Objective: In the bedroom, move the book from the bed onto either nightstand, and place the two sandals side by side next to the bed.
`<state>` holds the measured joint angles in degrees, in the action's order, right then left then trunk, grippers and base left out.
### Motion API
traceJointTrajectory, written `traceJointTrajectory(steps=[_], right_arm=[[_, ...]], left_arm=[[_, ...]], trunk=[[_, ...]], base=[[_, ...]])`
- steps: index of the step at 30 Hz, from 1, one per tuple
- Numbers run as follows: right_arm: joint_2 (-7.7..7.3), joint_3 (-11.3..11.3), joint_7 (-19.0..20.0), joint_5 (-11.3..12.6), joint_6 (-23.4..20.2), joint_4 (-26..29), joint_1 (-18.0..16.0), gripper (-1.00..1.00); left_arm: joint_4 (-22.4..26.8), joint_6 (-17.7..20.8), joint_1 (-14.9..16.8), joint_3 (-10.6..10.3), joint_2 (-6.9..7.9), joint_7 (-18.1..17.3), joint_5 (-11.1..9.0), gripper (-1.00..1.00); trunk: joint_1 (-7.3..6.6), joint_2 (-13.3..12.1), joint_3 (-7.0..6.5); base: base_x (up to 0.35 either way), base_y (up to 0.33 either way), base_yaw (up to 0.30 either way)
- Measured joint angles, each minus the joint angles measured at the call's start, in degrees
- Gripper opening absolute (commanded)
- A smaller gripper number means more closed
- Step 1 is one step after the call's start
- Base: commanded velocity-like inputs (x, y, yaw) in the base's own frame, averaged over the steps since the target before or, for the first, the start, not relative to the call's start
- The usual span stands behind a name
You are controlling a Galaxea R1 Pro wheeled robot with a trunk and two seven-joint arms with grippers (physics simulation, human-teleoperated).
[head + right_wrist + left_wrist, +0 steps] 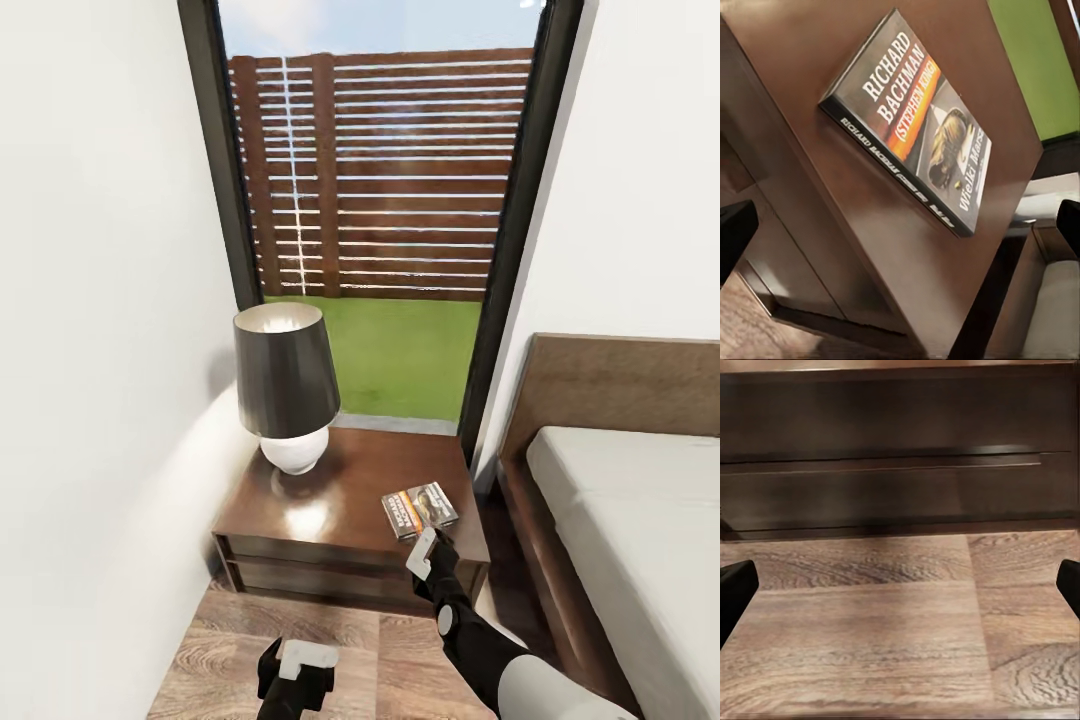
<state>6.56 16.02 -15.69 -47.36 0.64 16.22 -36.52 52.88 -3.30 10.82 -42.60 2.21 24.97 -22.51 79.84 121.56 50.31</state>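
Head view: the nightstand (pixel 340 520) stands in the corner between the white wall on the left and the bed (pixel 620 520) on the right, under a tall dark-framed window (pixel 380 200) with a slatted brown fence and grass behind it. A lamp (pixel 285 385) with a dark shade and white base stands on the left rear part of the tabletop. The book (pixel 420 508) lies flat near the front right corner of the tabletop, well apart from the lamp. The right gripper (pixel 424 548) sits just in front of the book at the tabletop's front edge; whether it touches the cover cannot be told here. The left gripper (pixel 298 672) hangs low over the plank floor (pixel 230 650) before the nightstand.

Left wrist view: two dark fingers (pixel 735 592) show at the picture's sides, spread wide with nothing between them. Beyond them are the floor planks (pixel 870 637) and the nightstand's two drawer fronts (pixel 892 495).

Right wrist view: the book (pixel 911 124) lies flat on the glossy tabletop (pixel 817 75), its cover reading "Richard Bachman (Stephen King)". The fingers (pixel 735 236) are spread apart and released, clear of the book. The light-grey mattress (pixel 1057 307) shows beyond the nightstand's edge.
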Motion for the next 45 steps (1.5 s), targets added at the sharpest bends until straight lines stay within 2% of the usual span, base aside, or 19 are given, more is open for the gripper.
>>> traceJointTrajectory(steps=[12,31,45], right_arm=[[0.00,0.0,-0.1,0.0,-0.1,0.0,0.0,1.00],[0.01,0.0,-0.2,0.0,0.0,0.0,0.0,1.00],[0.01,0.0,-0.2,0.0,0.0,0.0,0.0,1.00]], left_arm=[[0.0,0.0,0.0,0.0,-0.02,0.0,0.0,1.00],[0.0,-0.2,0.0,-0.3,-0.04,0.5,0.3,1.00],[0.0,-0.2,0.0,-0.2,-0.03,0.5,0.1,1.00]], trunk=[[0.01,0.0,-0.31],[-0.01,0.0,-0.35],[0.00,0.0,-0.35]], base=[[-0.215,0.202,-0.232],[-0.221,-0.138,-0.014],[-0.189,0.067,0.000]])
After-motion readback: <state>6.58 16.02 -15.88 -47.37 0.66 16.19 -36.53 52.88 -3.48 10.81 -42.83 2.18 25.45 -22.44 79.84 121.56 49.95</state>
